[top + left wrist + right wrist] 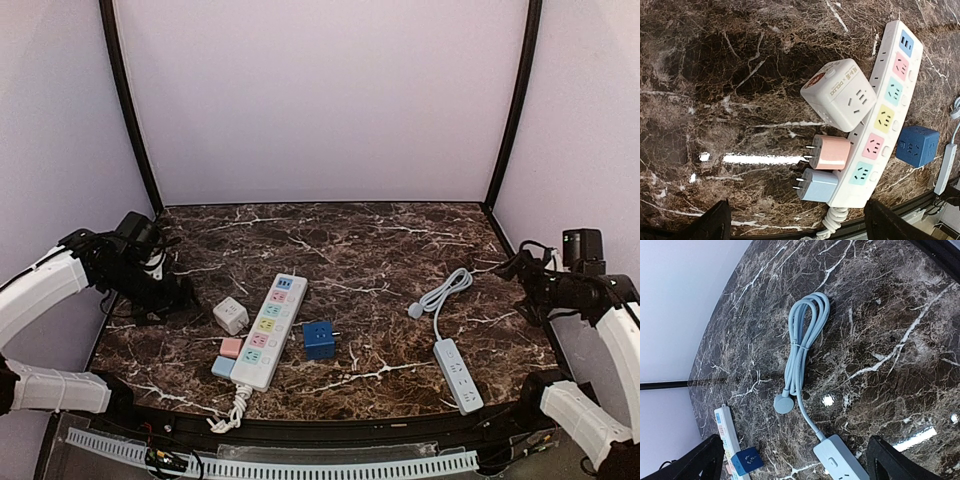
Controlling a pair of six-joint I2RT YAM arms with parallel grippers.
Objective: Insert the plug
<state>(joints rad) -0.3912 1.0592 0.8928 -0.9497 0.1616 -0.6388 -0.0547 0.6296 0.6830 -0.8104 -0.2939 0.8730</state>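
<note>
Left wrist view: the pink plug (832, 152) lies against the colourful power strip (885, 117), prongs pointing away from it, and with the left jaws and right jaws both spread empty, a sloppy pinch might catch the blue plug (819, 185) next along the strip.

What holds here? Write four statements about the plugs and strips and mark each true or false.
1. The white cube adapter lies left of the colourful power strip. True.
2. The pink plug is plugged into that strip. False: it lies beside it, prongs bare.
3. The blue cube sits right of the strip. True.
4. The left gripper holds a plug. False: it is open and empty.
</note>
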